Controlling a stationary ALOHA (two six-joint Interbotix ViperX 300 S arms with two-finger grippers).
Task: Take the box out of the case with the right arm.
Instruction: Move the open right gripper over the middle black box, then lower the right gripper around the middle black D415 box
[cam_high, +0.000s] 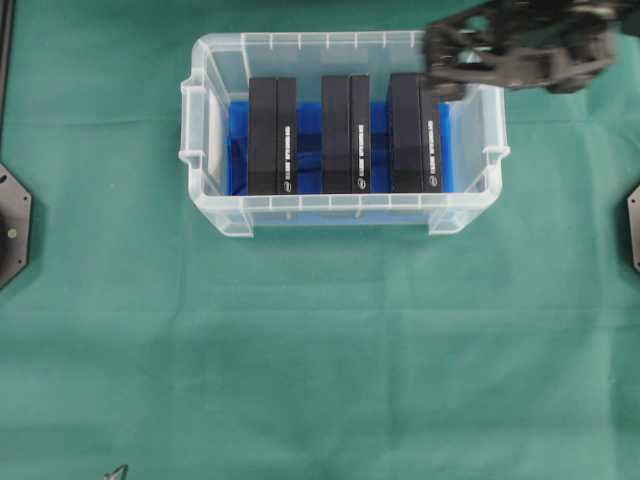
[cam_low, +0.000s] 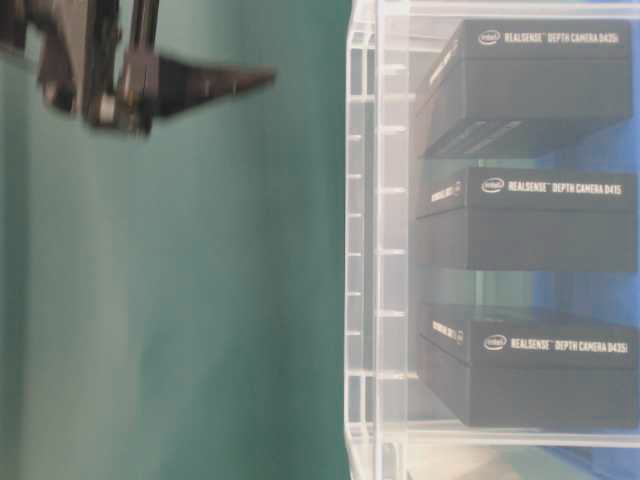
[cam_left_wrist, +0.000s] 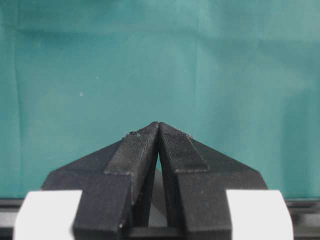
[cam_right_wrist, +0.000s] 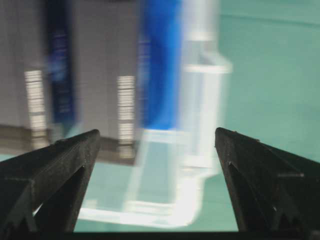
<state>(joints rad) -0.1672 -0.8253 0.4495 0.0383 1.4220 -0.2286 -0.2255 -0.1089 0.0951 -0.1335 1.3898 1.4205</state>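
The right claw (cam_right_wrist: 157, 145) stood spread wide, its two black fingers (cam_right_wrist: 60, 165) far apart with nothing between them and touching nothing. In the overhead view the right arm (cam_high: 520, 45) reached in from the upper right corner and hung over the far right corner of the case (cam_high: 215, 215), covering the top end of the rightmost box (cam_high: 414, 135). The left claw (cam_left_wrist: 158, 127) was pressed together, tips meeting, holding nothing, above bare green cloth (cam_left_wrist: 150, 60). The case sat on the cloth-covered surface (cam_high: 320, 360) in the upper middle of the overhead view. Three black boxes stood on edge inside it in a row on the blue lining (cam_high: 237, 150): the left box (cam_high: 272, 135), the middle box (cam_high: 345, 132) and the rightmost one, apart from each other. The right wrist view was motion-blurred; box labels there could not be read, and only one case corner (cam_right_wrist: 200, 165) was recognisable. The table-level view cut off the case at the right edge and showed the arm blurred. Dark mounting plates (cam_high: 12, 225) sat at the left and right edges of the surface
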